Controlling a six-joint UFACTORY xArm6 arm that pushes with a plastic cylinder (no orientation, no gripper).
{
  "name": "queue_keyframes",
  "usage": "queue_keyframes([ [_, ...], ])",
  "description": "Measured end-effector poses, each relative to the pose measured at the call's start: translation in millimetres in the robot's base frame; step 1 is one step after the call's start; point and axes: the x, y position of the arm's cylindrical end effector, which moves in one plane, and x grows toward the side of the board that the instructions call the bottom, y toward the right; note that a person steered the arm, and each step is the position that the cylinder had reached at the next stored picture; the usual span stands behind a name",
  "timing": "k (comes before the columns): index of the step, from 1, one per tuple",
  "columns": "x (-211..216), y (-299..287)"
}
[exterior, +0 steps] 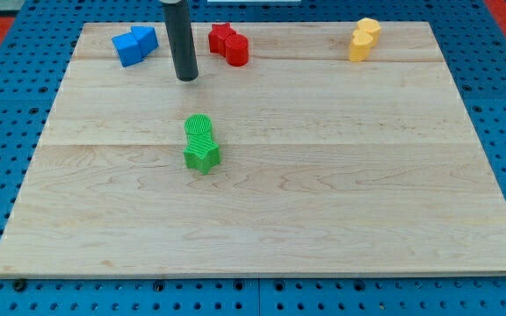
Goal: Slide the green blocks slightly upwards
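Note:
Two green blocks touch each other near the board's middle left: a rounded ridged green block (199, 130) above and a green star-shaped block (202, 156) just below it. My tip (186, 77) is at the end of the dark rod, above the green blocks toward the view's top, a clear gap away from them. It stands between the blue blocks and the red blocks.
Two blue blocks (134, 44) sit together at the top left. Two red blocks (229, 43) sit together at the top centre. Two yellow blocks (364, 39) sit at the top right. The wooden board (323, 193) lies on a blue pegboard.

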Motion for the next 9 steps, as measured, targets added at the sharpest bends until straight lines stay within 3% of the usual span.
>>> queue_keyframes([
  [6,8.1,9.7],
  [8,121.2,-26.3],
  [9,197.3,-18.0],
])
